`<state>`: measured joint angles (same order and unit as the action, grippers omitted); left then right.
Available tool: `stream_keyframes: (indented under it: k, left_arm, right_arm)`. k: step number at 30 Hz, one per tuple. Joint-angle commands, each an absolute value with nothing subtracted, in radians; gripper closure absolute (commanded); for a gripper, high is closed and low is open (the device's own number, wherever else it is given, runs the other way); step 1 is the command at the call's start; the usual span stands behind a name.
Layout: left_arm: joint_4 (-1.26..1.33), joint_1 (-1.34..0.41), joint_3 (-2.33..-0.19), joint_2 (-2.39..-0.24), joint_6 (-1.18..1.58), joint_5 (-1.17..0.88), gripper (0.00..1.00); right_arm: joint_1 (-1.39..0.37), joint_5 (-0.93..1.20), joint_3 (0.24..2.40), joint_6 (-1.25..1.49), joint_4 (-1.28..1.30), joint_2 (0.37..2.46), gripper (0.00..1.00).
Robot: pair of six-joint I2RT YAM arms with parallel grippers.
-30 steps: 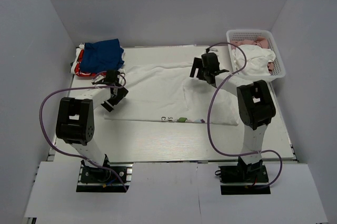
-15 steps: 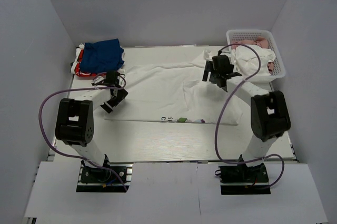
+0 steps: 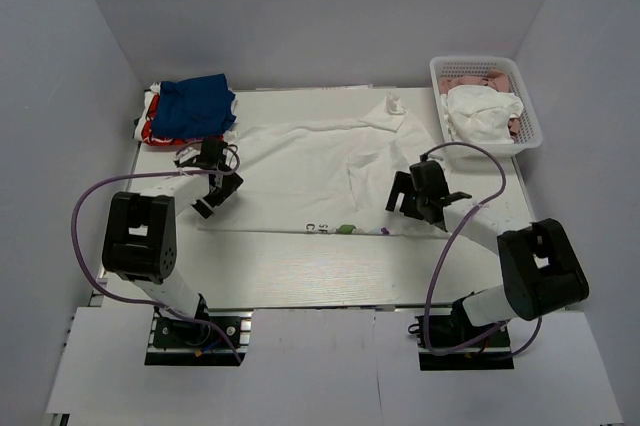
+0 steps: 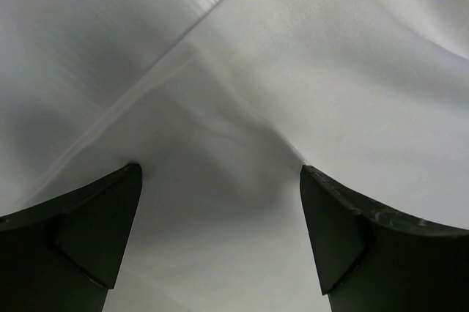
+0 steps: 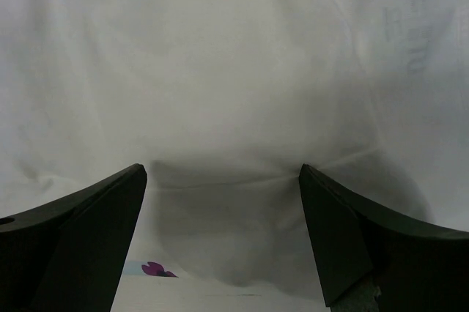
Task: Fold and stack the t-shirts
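A large white t-shirt (image 3: 310, 166) lies spread across the table, folded lengthwise, with a strip of colourful print along its near edge (image 3: 345, 229). A folded royal-blue t-shirt (image 3: 195, 104) sits on a red one (image 3: 150, 131) at the back left corner. My left gripper (image 3: 208, 196) is open over the white shirt's left edge; the left wrist view shows white cloth (image 4: 242, 107) between its fingers (image 4: 88, 231). My right gripper (image 3: 412, 202) is open low over the shirt's near right part, with cloth (image 5: 227, 107) and a bit of purple print (image 5: 157, 269) under it.
A white plastic basket (image 3: 528, 111) at the back right holds bunched white and pink clothes. A small tuft of the white shirt (image 3: 392, 104) sticks up near the far edge. White walls enclose the table on three sides.
The right arm swung from the shirt's far right corner near the basket toward me, down to its near right part. The left arm barely shifted. Both grippers stayed open.
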<state>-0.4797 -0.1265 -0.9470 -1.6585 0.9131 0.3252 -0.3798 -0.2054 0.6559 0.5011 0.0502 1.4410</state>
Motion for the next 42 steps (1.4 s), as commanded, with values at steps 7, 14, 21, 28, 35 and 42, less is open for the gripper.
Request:
stream_keyframes:
  k: [7,14,21,28,35,42]
  left_arm:
    - [-0.623,-0.126,-0.727,-1.514,0.934,0.236,0.01]
    - [-0.756,-0.135,-0.631,-1.254,0.914,0.152,0.01]
    - [-0.559,-0.135,-0.646,-1.017,0.885,0.196,0.01]
    - [-0.502,-0.109,-0.935,-1.323,0.885,0.356,0.01]
    - [-0.64,-0.1,-1.336,-1.748,0.862,0.431,0.01]
    - [-0.698,-0.1,-1.528,-1.943,0.824,0.511,0.1]
  right_arm:
    - [-0.391,-0.209,0.48,0.747,0.365,1.266,0.1]
    - [-0.437,-0.143,0.443,0.753,0.557,0.886,0.1]
    - [-0.468,-0.287,0.587,0.606,0.502,0.862,0.1]
    - [-0.457,-0.461,0.753,0.603,0.187,1.06,0.1]
    - [-0.446,-0.607,0.978,0.56,0.166,1.33,0.1]
    - [-0.396,-0.608,1.214,0.489,0.189,1.625,0.1]
